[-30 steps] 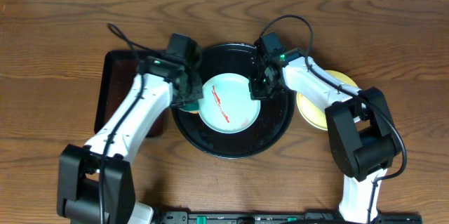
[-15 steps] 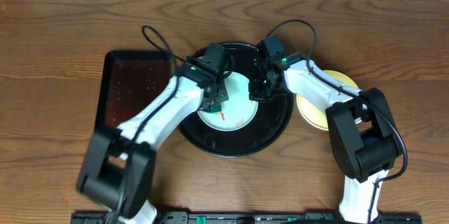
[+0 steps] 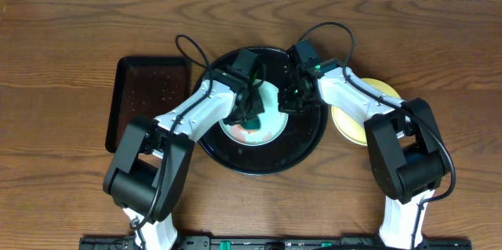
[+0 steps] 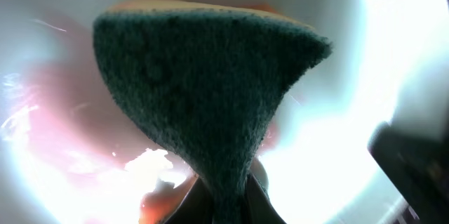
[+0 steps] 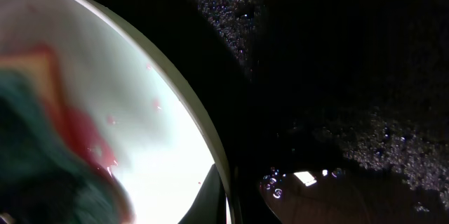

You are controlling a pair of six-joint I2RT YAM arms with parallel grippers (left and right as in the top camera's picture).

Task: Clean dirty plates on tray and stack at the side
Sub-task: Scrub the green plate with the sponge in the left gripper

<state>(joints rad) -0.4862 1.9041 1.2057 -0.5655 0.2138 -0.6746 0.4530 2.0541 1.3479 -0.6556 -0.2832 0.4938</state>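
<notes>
Two plates show, and only one looks finished. Closest in, the left wrist view is filled by a dark green sponge (image 4: pixel 203 90), pinched at its narrow end in the left gripper (image 4: pixel 223 199) and pressed face-down into the bowl of the mint plate (image 3: pixel 271 128). A pink-red film of sauce (image 4: pixel 63 112) spreads over the plastic around it, so the scrubbing on this plate looks under way rather than done.

From the right wrist, the plate's pale rim curves down between the fingers of the right gripper (image 3: pixel 292 97), which are drawn narrow around that edge and appear to steady the plate against the wiping. More red smearing lies near the sponge in that view.

Further out, the plate sits inside the round tray (image 3: pixel 310 144), slightly left of its middle, and the tray's black floor is speckled with droplets.

Beyond the tray's right rim, a yellow plate (image 3: pixel 347 125) rests on the table (image 3: pixel 78 30), partly under the right arm. It appears clean and set aside, though whether another plate lies under it cannot be told.

Farthest left, a rectangular tray (image 3: pixel 145 93) holds no plate.

What remains, by this judgement, is finishing the mint plate and stacking it on the yellow one.
</notes>
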